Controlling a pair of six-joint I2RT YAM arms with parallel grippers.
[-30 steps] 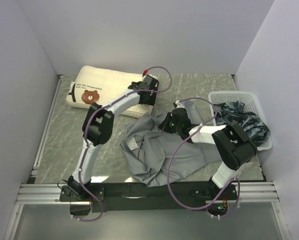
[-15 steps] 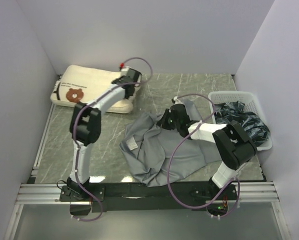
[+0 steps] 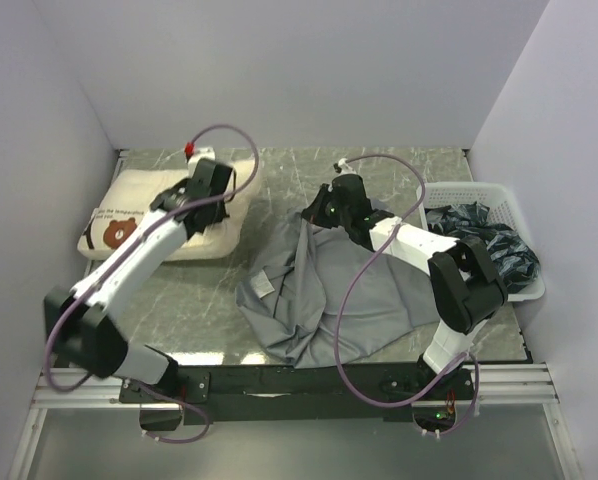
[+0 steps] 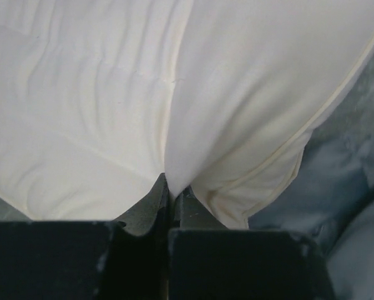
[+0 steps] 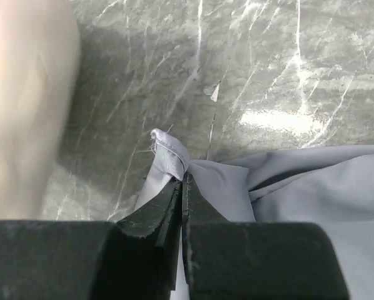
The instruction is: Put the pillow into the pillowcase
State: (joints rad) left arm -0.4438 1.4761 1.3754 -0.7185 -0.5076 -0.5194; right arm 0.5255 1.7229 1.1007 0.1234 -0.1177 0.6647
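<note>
Both of your grippers are clamped on cloth right now. Your left gripper [image 4: 169, 187] has its jaws pressed almost together on a pinch of the pillow [image 4: 93, 106]. From the wrist you see the cream cover folding into a deep crease that runs up from the fingertips. From above, that grip sits at the pillow's far right end. The pillow lies in the far left corner of the table [image 3: 279, 170], close to the left wall, with its bear face [image 3: 119, 232] and black lettering at the near left end.

Over to your right gripper [image 5: 182, 181]: jaws narrow, nipping the hem of the pillowcase [image 5: 299, 181]. A little tuft of grey edge pokes out past the fingertips, with marble table behind it. A pale blur fills the left edge of that wrist view, too soft to name.

In the overhead view the pillowcase spreads crumpled across the middle of the table and rises to a peak where you hold its far edge. Its small white tag [image 3: 266, 288] shows on the left side. Pillow and pillowcase lie apart, bare marble between them, and the pillow is wholly outside. At the right edge stands a white basket [image 3: 427, 195] with dark crumpled material [image 3: 489, 245] inside.
</note>
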